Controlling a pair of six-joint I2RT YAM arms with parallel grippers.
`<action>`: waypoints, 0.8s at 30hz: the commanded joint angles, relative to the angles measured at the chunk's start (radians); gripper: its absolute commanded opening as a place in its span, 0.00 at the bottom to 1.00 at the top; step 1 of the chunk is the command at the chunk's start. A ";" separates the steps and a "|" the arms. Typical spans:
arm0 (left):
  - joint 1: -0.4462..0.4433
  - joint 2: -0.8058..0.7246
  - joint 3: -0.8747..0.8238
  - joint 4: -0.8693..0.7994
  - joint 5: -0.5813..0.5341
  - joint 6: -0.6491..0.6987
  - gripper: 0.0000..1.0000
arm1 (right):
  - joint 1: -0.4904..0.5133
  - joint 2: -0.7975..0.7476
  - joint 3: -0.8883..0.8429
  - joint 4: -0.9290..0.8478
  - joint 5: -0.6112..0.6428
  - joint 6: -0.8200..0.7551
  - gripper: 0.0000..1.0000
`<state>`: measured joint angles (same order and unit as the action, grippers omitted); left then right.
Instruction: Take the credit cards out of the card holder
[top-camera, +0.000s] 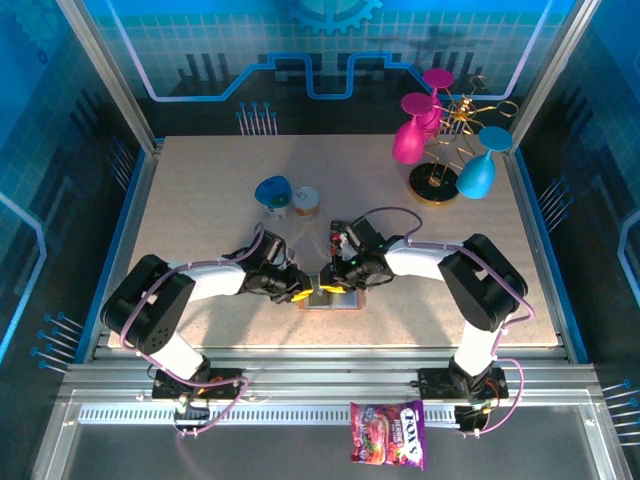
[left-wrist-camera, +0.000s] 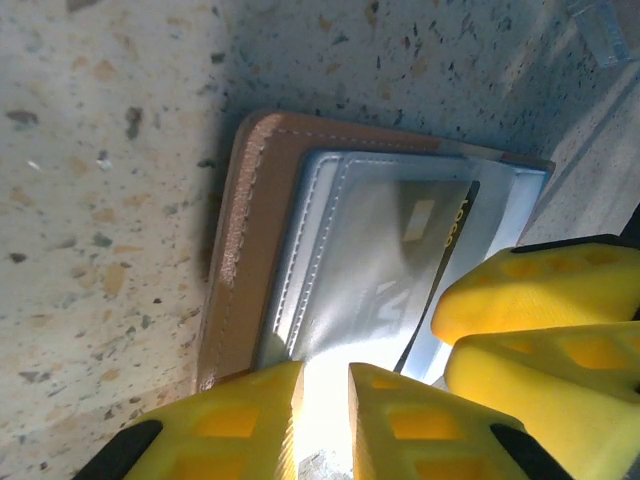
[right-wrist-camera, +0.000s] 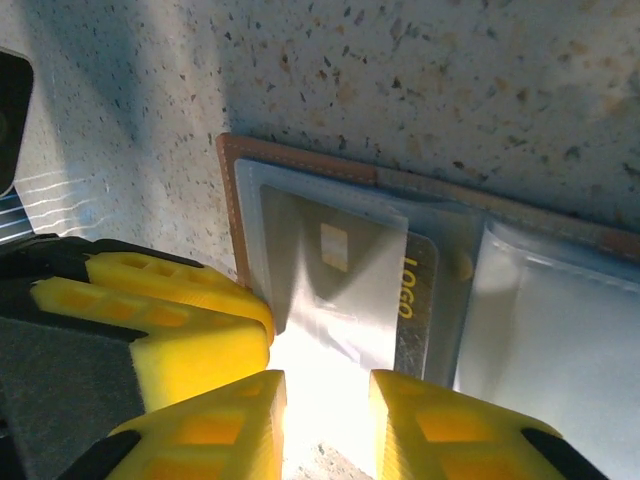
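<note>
The brown leather card holder (top-camera: 347, 301) lies open on the table near the front edge, both grippers meeting over it. In the left wrist view its stitched brown edge (left-wrist-camera: 250, 240) frames pale grey-blue sleeves, and a silver-grey credit card (left-wrist-camera: 450, 235) with a chip sits in a slot. The right wrist view shows the card holder (right-wrist-camera: 231, 200) and that card (right-wrist-camera: 416, 300), printed "LOGO". My left gripper (left-wrist-camera: 326, 400) is narrowly open over the holder's near edge. My right gripper (right-wrist-camera: 327, 420) is open over the card's near end. The other arm's yellow fingers (left-wrist-camera: 530, 300) (right-wrist-camera: 170, 315) crowd in alongside.
A blue-lidded cup (top-camera: 273, 192) and a small tub (top-camera: 306, 201) stand behind the holder. A gold stand with pink and blue glasses (top-camera: 450, 150) is at the back right. A candy bag (top-camera: 388, 435) lies on the front rail. A clear plastic piece (left-wrist-camera: 605, 30) lies nearby.
</note>
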<state>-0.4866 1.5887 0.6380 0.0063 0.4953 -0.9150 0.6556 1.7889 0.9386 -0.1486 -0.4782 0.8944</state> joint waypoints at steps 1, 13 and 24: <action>0.012 0.002 -0.017 -0.006 0.014 0.020 0.20 | 0.015 0.026 0.020 -0.026 0.007 -0.001 0.30; 0.013 0.001 -0.020 -0.009 0.015 0.022 0.20 | 0.016 0.025 0.031 -0.096 0.057 -0.040 0.32; 0.014 -0.005 -0.019 -0.019 0.013 0.024 0.20 | 0.013 0.029 0.055 -0.135 0.076 -0.070 0.32</action>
<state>-0.4812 1.5887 0.6373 0.0059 0.4953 -0.9146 0.6609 1.8011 0.9733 -0.2363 -0.4259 0.8448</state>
